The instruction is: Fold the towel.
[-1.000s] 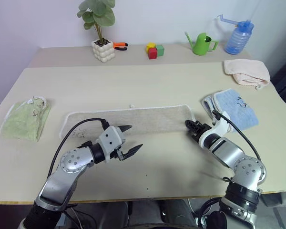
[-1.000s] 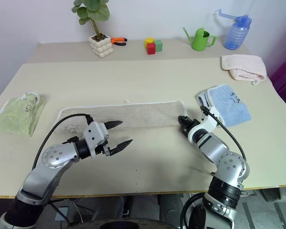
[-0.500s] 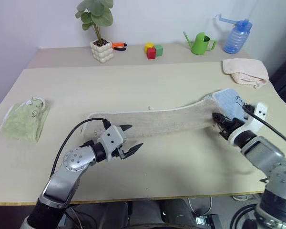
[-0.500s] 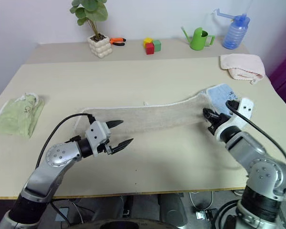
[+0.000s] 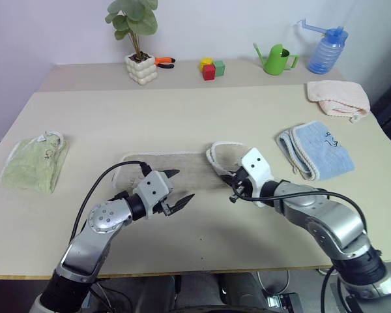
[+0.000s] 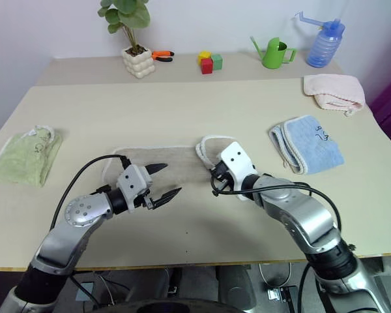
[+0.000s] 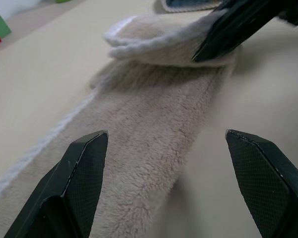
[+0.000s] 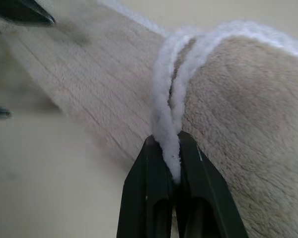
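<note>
The beige towel (image 5: 163, 166) lies across the middle of the table, its right end lifted and doubled back to the left in a loop (image 5: 225, 156). My right gripper (image 5: 234, 190) is shut on the towel's white corded edge (image 8: 165, 126), low over the table at the fold. My left gripper (image 5: 185, 185) hovers open just in front of the towel's near edge, nothing between its fingers (image 7: 84, 183). In the left wrist view the towel (image 7: 154, 144) runs between those fingers, and the right gripper's dark fingers (image 7: 238, 25) show beyond it.
A pale green cloth (image 5: 34, 163) lies at the left, a folded light blue towel (image 5: 319, 151) at the right, a pink towel (image 5: 337, 98) behind it. Along the back stand a plant pot (image 5: 141, 68), pliers (image 5: 163, 62), blocks (image 5: 210, 68), a watering can (image 5: 275, 60) and a blue bottle (image 5: 324, 51).
My right gripper first pulled the towel's end out to the right, then swung it back left over the towel, rolling as it went. The left gripper stayed put and open.
</note>
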